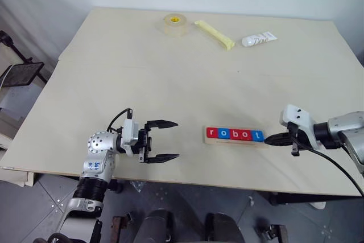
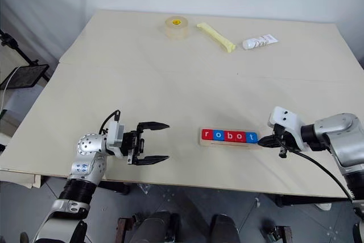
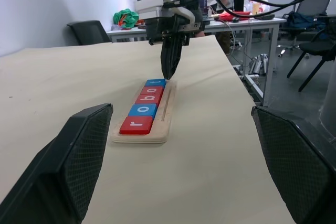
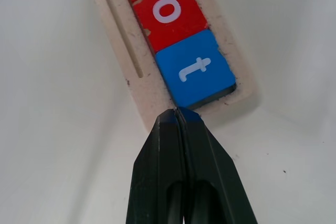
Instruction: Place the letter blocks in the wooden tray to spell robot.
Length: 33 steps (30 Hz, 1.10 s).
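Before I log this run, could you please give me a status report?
Left gripper open, empty. Right gripper shut at tray end. Blocks spell robot. Nothing obstructing.

letter blocks (image 2: 230, 136) in wooden tray (image 2: 227, 143) — spelling robot

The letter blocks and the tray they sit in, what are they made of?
The letter blocks look like painted wood or plastic: smooth, glossy red and blue faces, with chipped paint on one red edge. Which one, I cannot tell. The wooden tray looks like pale, unvarnished wood: matte, speckled, with rough edges and a cut groove.
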### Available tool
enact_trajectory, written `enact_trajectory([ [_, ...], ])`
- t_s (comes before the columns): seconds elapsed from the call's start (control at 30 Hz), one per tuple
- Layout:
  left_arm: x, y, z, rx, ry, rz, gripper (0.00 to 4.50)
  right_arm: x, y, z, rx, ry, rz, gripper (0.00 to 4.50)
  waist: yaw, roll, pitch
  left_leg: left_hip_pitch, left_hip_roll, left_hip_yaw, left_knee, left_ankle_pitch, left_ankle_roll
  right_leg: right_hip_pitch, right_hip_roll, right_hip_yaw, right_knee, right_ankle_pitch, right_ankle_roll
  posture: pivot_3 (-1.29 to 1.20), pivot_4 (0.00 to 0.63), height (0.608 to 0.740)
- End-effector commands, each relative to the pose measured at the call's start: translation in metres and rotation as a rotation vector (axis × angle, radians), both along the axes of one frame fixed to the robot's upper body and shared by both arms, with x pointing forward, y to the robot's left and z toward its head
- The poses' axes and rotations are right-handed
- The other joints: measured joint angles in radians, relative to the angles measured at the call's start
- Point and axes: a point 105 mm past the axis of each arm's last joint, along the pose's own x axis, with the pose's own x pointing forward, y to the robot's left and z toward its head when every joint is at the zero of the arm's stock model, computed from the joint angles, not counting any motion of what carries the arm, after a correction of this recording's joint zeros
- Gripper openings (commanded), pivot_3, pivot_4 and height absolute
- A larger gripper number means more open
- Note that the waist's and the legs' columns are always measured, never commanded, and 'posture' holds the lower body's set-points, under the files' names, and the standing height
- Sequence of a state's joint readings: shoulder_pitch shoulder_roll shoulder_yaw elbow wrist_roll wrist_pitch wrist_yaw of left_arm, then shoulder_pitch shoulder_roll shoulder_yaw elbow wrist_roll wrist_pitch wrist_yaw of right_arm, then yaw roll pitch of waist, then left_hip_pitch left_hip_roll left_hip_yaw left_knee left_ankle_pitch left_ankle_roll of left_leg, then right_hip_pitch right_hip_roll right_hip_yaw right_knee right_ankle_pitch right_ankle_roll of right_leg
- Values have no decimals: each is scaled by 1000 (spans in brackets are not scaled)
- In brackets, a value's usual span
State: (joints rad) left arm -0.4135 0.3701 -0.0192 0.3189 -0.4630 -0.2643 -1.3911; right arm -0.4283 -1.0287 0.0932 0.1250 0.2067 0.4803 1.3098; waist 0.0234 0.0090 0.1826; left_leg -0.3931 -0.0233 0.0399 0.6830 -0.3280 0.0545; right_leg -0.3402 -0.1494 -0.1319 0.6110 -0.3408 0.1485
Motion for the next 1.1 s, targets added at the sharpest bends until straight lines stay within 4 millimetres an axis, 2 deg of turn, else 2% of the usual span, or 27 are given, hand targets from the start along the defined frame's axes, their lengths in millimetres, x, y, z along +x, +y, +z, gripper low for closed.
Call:
enact_trajectory([
  [0.03,-3,0,3,1,-30,-4,4500,2,0,9,-3,-36,0,24,0,0,0,0,0,0,0,0,0,0,0,0,0,0,0,0,150,740],
  [0.13,-1,-1,3,-1,-30,-3,4500,-2,-2,11,-6,-38,-1,24,0,0,0,0,0,0,0,0,0,0,0,0,0,0,0,0,150,740],
  [0.3,0,0,3,-5,-28,2,4500,-8,-9,30,34,-121,-60,24,3,0,0,0,0,0,0,0,0,0,0,0,0,0,0,0,150,740],
  [0.47,3,4,2,3,-21,17,4500,-20,-20,33,86,-200,-85,24,4,0,0,0,0,-1,0,0,0,0,0,0,0,0,0,0,150,740],
  [0.57,8,15,5,10,-9,49,4500,-35,-29,34,190,-272,-65,607,3,0,0,0,0,0,0,0,0,1,0,0,0,0,0,0,150,740],
  [0.7,18,32,12,21,-2,118,4500,-53,-46,41,281,-333,-37,1963,2,0,0,1,0,1,0,0,0,1,0,0,0,0,0,0,150,740],
  [0.8,27,40,21,7,-29,204,4500,-69,-64,36,276,-310,-10,2939,2,0,0,2,0,1,0,0,0,2,0,0,0,0,0,0,150,740],
  [0.87,22,46,27,-9,-50,183,4500,-81,-77,30,252,-277,9,3618,2,0,0,2,0,0,-1,0,0,3,0,0,0,0,0,0,150,740],
  [0.93,21,50,27,2,-48,189,4500,-85,-88,29,228,-295,18,4285,1,-1,0,2,0,1,-1,0,0,3,0,0,0,0,0,0,150,740],
  [0.97,20,52,28,3,-46,187,4500,-84,-92,30,222,-306,14,4483,0,-1,0,2,0,1,-1,0,0,3,0,0,-1,0,0,0,150,740],
  [1.03,18,57,29,3,-48,187,4500,-84,-94,40,300,-360,15,4483,-1,0,0,2,0,2,-1,0,0,3,0,0,-1,0,0,0,150,740],
  [1.1,18,61,31,-3,-41,195,4500,-84,-98,43,304,-375,12,4483,-5,0,0,3,1,2,-1,0,0,3,0,0,-1,0,0,0,150,740],
])
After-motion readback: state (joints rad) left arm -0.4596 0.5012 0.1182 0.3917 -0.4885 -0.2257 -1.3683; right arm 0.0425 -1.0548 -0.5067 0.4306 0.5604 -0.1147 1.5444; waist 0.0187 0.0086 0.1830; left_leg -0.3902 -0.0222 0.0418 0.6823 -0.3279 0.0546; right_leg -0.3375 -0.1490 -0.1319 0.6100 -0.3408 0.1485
